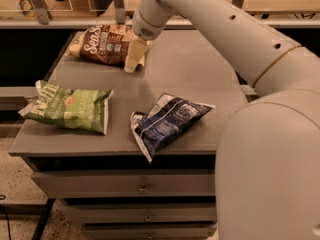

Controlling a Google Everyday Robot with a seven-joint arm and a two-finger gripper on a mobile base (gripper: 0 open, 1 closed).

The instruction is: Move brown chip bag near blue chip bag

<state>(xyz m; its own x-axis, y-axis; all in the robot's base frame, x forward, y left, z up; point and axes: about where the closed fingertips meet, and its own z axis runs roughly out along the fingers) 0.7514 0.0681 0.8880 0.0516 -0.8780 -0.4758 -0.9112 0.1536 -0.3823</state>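
Note:
The brown chip bag (102, 44) lies flat at the far left of the grey table top (190, 74), white script lettering facing up. The blue chip bag (167, 122) lies near the table's front edge, right of the middle. My gripper (134, 58) hangs from the white arm at the brown bag's right end, its cream fingers pointing down at the bag's right edge. The arm's large white shell fills the right side of the view.
A green chip bag (67, 106) with white lettering lies at the front left of the table. Drawers (125, 186) sit under the table top. A shelf rail with metal posts (117, 4) runs behind the table.

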